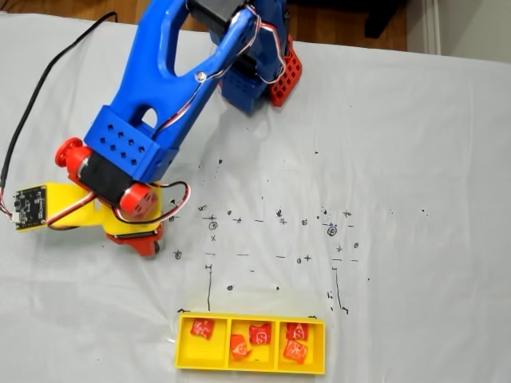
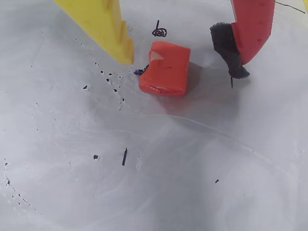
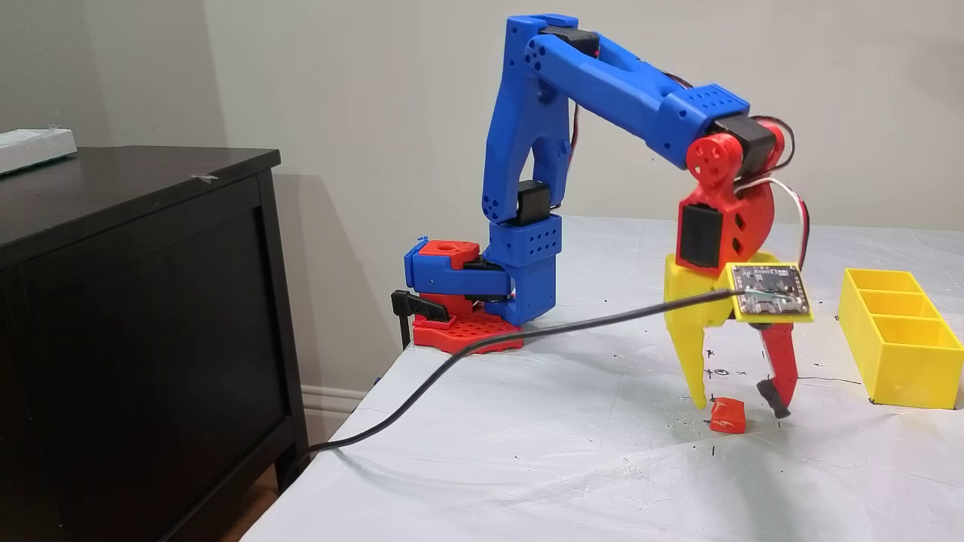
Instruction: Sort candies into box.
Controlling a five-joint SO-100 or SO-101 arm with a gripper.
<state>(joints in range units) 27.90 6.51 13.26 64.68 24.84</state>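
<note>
In the wrist view the yellow finger (image 2: 108, 29) stands at the left, its tip touching or almost touching the left edge of a red candy (image 2: 165, 67). The candy lies flat on the white tabletop (image 2: 159, 168). To the right of the candy is the red finger (image 2: 250, 29) with a black pad (image 2: 227, 48), a little apart from it. The tool (image 3: 742, 406) is part open around the candy and grips nothing. In a fixed view from above, the box (image 1: 182, 351) lies to the lower right of the tool (image 1: 144, 239), well apart. Its left compartment holds one candy (image 1: 201, 328), the middle two (image 1: 249, 340), the right two (image 1: 296, 341).
</note>
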